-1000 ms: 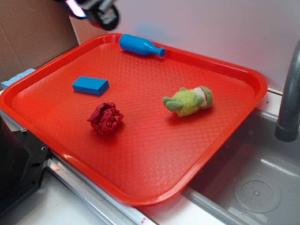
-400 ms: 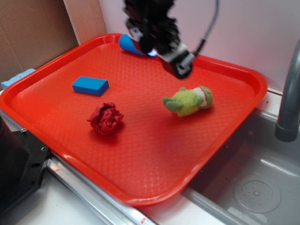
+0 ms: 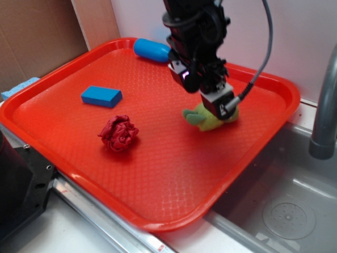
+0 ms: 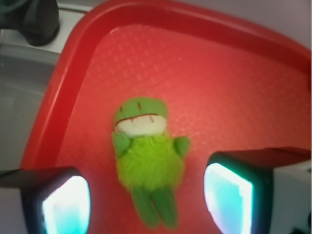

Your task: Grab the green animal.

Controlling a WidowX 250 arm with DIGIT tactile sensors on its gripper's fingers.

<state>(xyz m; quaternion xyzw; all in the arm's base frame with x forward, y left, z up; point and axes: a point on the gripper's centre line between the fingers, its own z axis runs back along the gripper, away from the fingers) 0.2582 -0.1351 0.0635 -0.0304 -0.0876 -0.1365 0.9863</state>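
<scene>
Now the pincer (image 3: 218,103) hangs just above the green animal (image 3: 210,118), its jaws spread wide, one finger (image 4: 63,200) on each side of the toy in the wrist view and neither touching it. The green animal (image 4: 148,161) lies flat on the red tray (image 3: 158,211), toward the tray's right edge, its white-and-red face end pointing at the rim. In the exterior view the arm hides most of the toy's upper part. A blue bottle-shaped toy (image 3: 151,50) lies at the tray's far edge, partly behind the arm. A blue block (image 3: 101,96) sits near the left edge, and a dark red crumpled cloth ball (image 3: 119,133) rests toward the middle, well apart from the green animal. Nothing lies between the fingers and the toy. A grey faucet pipe (image 3: 325,105) stands beyond the tray's right edge, over a sink (image 3: 284,211).
</scene>
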